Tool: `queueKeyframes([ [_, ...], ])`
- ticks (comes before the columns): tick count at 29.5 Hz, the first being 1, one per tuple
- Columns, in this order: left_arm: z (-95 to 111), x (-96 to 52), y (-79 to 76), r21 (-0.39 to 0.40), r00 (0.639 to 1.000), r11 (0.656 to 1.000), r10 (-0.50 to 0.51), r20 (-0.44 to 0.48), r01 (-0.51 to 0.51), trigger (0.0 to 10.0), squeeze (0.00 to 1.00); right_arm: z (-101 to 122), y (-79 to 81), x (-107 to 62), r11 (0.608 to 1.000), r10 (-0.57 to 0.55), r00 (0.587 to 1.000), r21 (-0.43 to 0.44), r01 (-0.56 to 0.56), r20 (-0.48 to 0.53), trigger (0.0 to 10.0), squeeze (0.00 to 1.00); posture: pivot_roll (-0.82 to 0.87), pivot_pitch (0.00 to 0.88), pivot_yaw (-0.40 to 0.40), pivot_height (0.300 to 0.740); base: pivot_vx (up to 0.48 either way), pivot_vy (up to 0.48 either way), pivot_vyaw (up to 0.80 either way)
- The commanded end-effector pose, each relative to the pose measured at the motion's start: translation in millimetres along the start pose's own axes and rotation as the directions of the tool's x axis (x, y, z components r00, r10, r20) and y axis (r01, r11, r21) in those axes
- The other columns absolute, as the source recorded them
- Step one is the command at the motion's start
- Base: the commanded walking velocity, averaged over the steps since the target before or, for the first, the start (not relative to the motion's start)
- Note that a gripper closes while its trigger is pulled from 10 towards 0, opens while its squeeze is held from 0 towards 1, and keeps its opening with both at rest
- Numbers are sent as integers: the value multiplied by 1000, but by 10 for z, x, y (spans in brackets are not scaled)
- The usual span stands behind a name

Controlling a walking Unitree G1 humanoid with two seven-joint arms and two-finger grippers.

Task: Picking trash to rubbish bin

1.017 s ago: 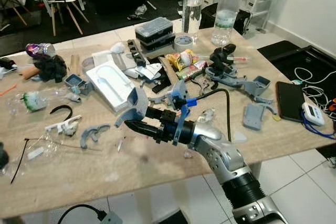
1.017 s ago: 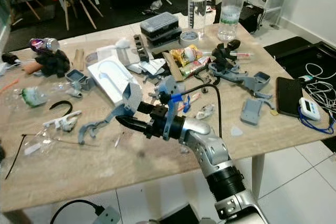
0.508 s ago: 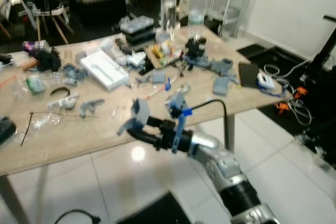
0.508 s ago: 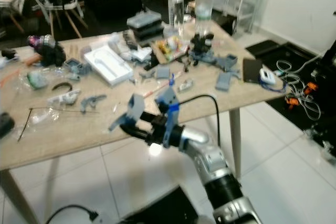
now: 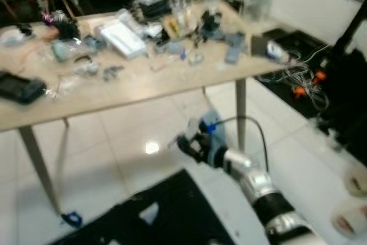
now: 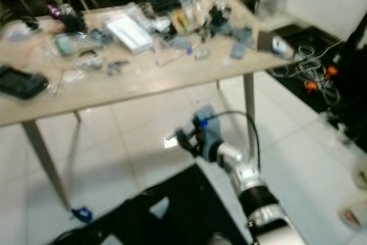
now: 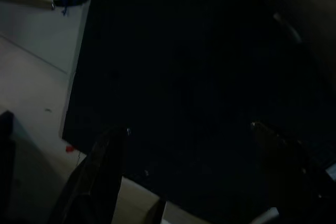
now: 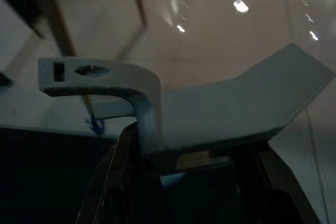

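Note:
My right gripper (image 5: pixel 184 142) hangs at about table height over the white floor in front of the table, shut on a grey plastic bracket (image 8: pixel 210 119). In the right wrist view the bracket lies across the two black fingers (image 8: pixel 113 171), one hooked end sticking out sideways. Below and beside that gripper, a black sheet or bag (image 5: pixel 149 213) lies on the floor. The left gripper (image 7: pixel 189 145) hovers over this black surface with its fingers wide apart and nothing between them. Both eye views are blurred.
The cluttered wooden table (image 5: pixel 114 93) stands behind, carrying bottles, grey parts, wrappers and a black device (image 5: pixel 20 87). Its legs (image 5: pixel 37 164) reach the tiled floor. Cables and small items (image 5: pixel 298 78) lie on the floor at the right.
The camera has pulled well back from the table and the whole view has shifted. My right arm, still holding the grey bracket, is now off the tabletop and at about table height over the floor.

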State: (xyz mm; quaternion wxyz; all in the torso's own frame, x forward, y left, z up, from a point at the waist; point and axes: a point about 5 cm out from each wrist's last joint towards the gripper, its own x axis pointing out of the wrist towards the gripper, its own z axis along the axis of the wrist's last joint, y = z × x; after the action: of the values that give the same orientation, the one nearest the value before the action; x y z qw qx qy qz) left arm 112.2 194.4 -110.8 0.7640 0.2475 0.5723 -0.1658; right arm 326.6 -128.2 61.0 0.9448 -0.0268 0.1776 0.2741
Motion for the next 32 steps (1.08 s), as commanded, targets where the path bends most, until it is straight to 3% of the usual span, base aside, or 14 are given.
queueKeyframes([
  [1, 4, 4, -60, 1, 1000, 1000, -21, 2, 21, 10000, 0, -283, -335, -181, 972, -224, 970, 55, 230, -99, 10000, 0, -22, 72, 60, 740, -341, 0, 0],
  [4, -4, 3, -60, 2, 1000, 1000, -22, 1, 22, 10000, 0, -806, -621, -555, 857, -459, 839, 104, 505, -293, 10000, 0, -22, 72, 60, 740, -335, 0, 0],
  [5, -4, 3, -60, 2, 1000, 1000, -22, 1, 22, 10000, 0, -806, -621, -555, 857, -459, 839, 104, 505, -293, 10000, 0, -22, 72, 60, 740, -334, 0, 0],
  [6, -22, 1, -50, 16, 1000, 1000, -19, -4, 19, 10000, 0, -1210, -604, -819, 791, -495, 752, 132, 597, -435, 10000, 0, -22, 72, 60, 740, 0, 0, 0],
  [8, -22, 1, -50, 16, 1000, 1000, -19, -4, 19, 10000, 0, -1210, -604, -819, 791, -495, 752, 132, 597, -435, 10000, 0, -22, 72, 60, 740, 0, 0, 0],
  [9, -67, -4, -30, 25, 1000, 1000, -14, -21, 15, 10000, 0, -1599, -472, -1071, 724, -478, 675, 182, 665, -562, 10000, 0, -22, 72, 60, 740, 0, 0, 0],
  [11, -80, -5, -25, 29, 1000, 999, -14, -26, 15, 10000, 0, -1728, -401, -1153, 708, -464, 649, 188, 681, -603, 10000, 0, -22, 72, 60, 740, 0, 0, 0],
  [13, -78, -6, -21, 28, 1000, 999, -18, -25, 19, 10000, 0, -2072, -143, -1381, 655, -412, 570, 203, 727, -711, 10000, 0, -23, 70, 68, 740, 0, 0, 0],
  [14, -76, -5, -21, 28, 1000, 999, -19, -25, 19, 10000, 0, -2127, -95, -1420, 632, -403, 554, 217, 744, -728, 10000, 0, -23, 70, 68, 740, 0, 0, 0],
  [17, -76, -5, -21, 27, 1000, 999, -19, -25, 20, 10000, 0, -2150, -74, -1436, 617, -400, 547, 225, 754, -735, 10000, 0, -23, 70, 68, 740, 0, 0, 0],
  [18, -75, -5, -30, 27, 999, 999, -29, -26, 29, 10000, 0, -2266, 28, -1536, 585, -387, 492, 205, 785, -780, 10000, 0, -23, 70, 68, 740, 0, 0, 0],
  [19, -73, -5, -34, 26, 999, 999, -33, -27, 34, 10000, 0, -2295, 59, -1560, 576, -381, 476, 199, 793, -792, 10000, 0, -23, 70, 68, 740, 0, 0, -444],
  [22, -72, -5, -38, 23, 999, 999, -41, -26, 42, 10000, 0, -2303, 73, -1560, 604, -372, 466, 172, 778, -803, 10000, 0, -12, 68, 72, 740, 0, 0, -754],
  [32, -53, -7, 18, 28, 999, 999, -45, -27, 46, 10000, 0, -2225, -46, -1526, 627, -398, 474, 145, 766, -785, 10000, 0, -12, 68, 72, 740, 0, 0, -790],
])
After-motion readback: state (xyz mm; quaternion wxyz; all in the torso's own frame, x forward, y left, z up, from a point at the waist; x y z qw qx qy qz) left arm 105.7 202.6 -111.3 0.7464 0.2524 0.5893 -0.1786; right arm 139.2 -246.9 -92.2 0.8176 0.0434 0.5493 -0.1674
